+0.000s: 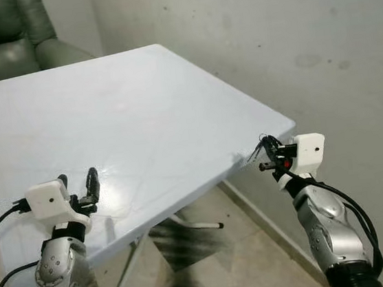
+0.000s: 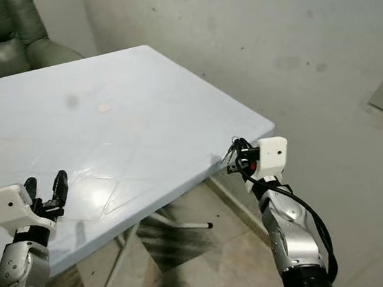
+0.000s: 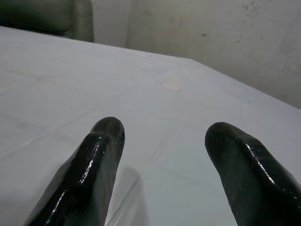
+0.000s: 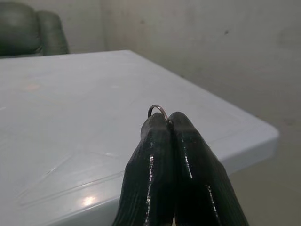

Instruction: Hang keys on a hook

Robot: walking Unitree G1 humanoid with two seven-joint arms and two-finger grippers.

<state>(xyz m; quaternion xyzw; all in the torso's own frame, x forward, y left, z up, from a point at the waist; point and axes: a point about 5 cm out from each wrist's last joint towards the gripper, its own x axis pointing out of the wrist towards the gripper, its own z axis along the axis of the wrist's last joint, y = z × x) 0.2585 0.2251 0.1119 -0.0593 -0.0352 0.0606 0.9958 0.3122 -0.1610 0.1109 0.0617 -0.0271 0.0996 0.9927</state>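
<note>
Beside smooth table, thin key ring pinched

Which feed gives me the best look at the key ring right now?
The right wrist view: the key ring pokes out above the right gripper's shut fingertips. In the eye views it is a small dark tangle at the table corner.

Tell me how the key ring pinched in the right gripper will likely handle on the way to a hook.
The key ring is a thin metal loop, so probably stiff and light. Just a sliver peeks past the right gripper, whose fingers are shut on it, so it may slip or twist. Dark bits at the fingertips in the left eye view would likely dangle and swing.
</note>
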